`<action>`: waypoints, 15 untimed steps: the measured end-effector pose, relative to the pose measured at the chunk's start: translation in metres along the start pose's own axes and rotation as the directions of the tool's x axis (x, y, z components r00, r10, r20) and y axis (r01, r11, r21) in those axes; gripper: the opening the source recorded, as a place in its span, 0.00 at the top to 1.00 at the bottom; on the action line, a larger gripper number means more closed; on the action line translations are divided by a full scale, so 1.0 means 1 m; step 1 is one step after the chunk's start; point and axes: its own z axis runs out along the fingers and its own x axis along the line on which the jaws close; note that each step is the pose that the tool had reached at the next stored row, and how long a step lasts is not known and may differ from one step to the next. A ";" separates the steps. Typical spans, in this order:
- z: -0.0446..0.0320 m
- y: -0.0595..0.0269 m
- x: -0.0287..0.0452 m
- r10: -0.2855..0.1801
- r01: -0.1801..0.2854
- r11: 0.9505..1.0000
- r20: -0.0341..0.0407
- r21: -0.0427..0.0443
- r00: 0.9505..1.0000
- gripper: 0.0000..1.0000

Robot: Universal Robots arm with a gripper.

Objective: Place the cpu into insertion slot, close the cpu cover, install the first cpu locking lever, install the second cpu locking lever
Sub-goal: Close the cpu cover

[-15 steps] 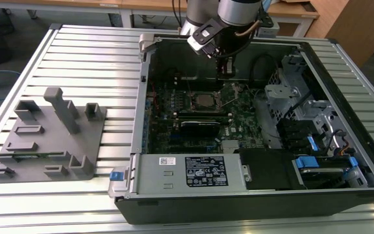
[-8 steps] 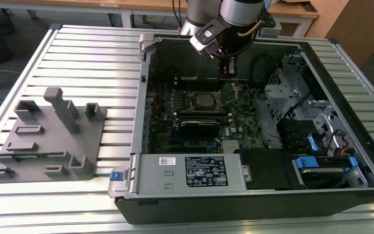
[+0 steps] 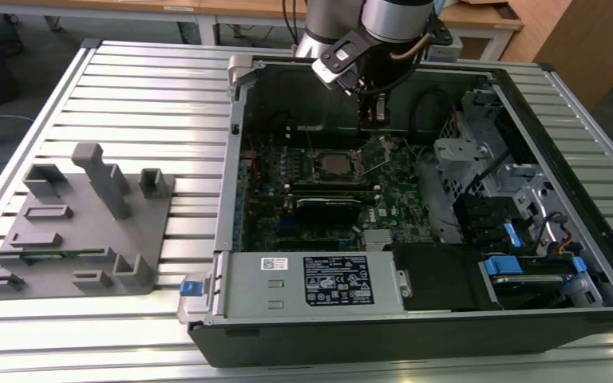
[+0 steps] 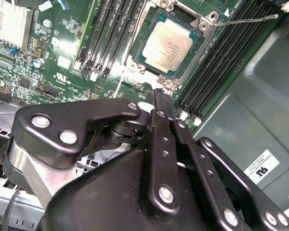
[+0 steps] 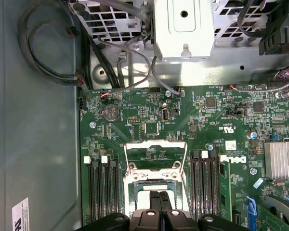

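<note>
Gripper (image 4: 163,103) noted fully closed: the two black fingers (image 5: 155,204) are pressed flat together in both wrist views, and nothing is seen clamped between them. No contact with any part can be confirmed; the tips are recorded as hanging just above the board (image 5: 207,120), at the near edge of the slot (image 4: 195,57).

Cpu (image 4: 169,44) is found seated flat in the slot, pale metal face up, just beyond the fingertips in the second wrist view. In the exterior view the cpu (image 3: 337,164) is seen below the gripper (image 3: 372,120) and slightly to the exterior view's left of it, inside the open case (image 3: 562,239).

Cover (image 5: 149,145) is observed raised, not down on the cpu: in the first wrist view the silver frame stands tilted up just ahead of the fingertips (image 5: 160,195), board showing through its cut-out.

One thin silver lever (image 4: 245,20) is seen jutting out from the slot's far corner, over the memory slots (image 4: 221,57), well clear of the gripper.
</note>
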 end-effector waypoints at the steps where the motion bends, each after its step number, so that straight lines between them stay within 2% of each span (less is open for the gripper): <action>1: 0.0000 0.0000 0.0000 0.000 0.000 1.000 0.000 0.000 1.000 0.89; 15: 0.0000 0.0026 0.0001 0.000 0.000 1.000 0.000 0.000 1.000 0.89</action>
